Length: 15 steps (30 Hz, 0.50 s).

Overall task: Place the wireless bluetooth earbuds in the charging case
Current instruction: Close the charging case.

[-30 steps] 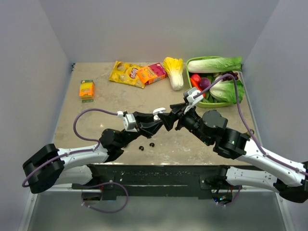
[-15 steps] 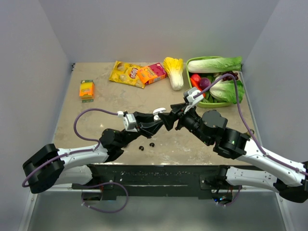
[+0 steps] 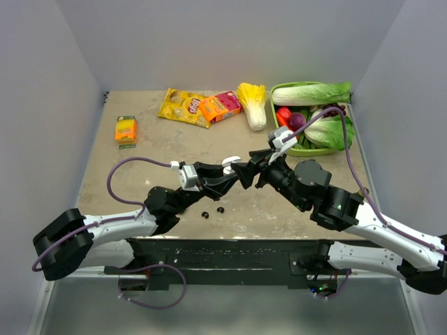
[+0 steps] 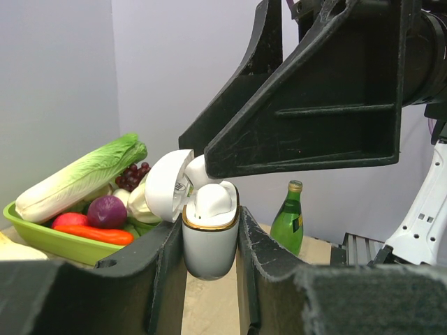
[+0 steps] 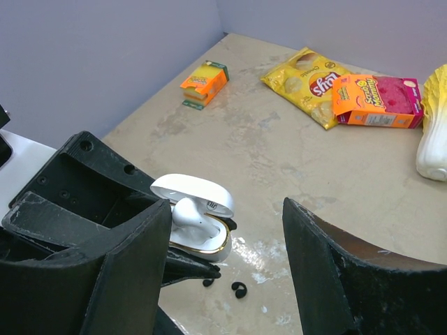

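Left wrist view: your left fingers [image 4: 157,272] clamp the open white case [image 4: 208,248], and I cannot tell whether a bud is seated in it. Your right fingers [image 5: 328,265] hang spread wide just above, gripping nothing. Two black buds [image 5: 239,288] lie on the tabletop [image 5: 279,160] below. Holding the case open seems to be the step in hand; next, probably fetch a black bud.

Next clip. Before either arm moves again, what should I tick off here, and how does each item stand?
1. Charging case held upright in the left claw: ok.
2. Case lid open: ok.
3. Earbud fully seated in the case: cannot tell; something white stands above the rim.
4. Right claw open, nothing in it: ok.
5. Right claw clear of the case: cannot tell; it hangs right over the lid.
6. All earbuds in: not ok; two black earbuds lie on the table.
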{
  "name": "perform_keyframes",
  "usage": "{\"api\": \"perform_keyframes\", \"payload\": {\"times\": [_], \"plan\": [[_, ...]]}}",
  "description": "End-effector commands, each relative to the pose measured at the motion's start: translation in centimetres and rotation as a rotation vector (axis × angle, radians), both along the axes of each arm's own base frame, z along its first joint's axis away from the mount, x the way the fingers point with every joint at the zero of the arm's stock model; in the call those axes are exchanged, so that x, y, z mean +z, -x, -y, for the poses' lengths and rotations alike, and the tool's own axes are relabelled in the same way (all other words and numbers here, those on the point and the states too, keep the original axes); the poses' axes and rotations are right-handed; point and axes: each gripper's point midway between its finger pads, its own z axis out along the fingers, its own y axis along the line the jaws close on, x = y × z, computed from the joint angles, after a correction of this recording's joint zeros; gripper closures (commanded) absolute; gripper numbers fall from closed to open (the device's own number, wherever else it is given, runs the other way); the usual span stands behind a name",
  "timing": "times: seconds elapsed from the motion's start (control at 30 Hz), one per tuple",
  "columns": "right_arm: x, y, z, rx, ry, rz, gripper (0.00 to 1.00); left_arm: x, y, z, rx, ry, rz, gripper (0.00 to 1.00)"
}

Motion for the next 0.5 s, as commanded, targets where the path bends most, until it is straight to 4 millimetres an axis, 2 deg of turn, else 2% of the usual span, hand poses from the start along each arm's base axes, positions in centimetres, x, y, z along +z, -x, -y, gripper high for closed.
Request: {"api": "perform_keyframes", "payload": {"times": [0.0, 0.47], "plan": [[2.20, -0.08, 0.86, -0.033, -0.048, 0.022, 0.33, 6.08, 2.10, -2.34, -0.015, 0.215, 0.152, 1.00], [2.09, -0.33, 1.35, -0.061, -0.044, 0.020, 0.33, 6.11, 2.26, -2.23, -0.022, 0.214, 0.154, 1.00]]}}
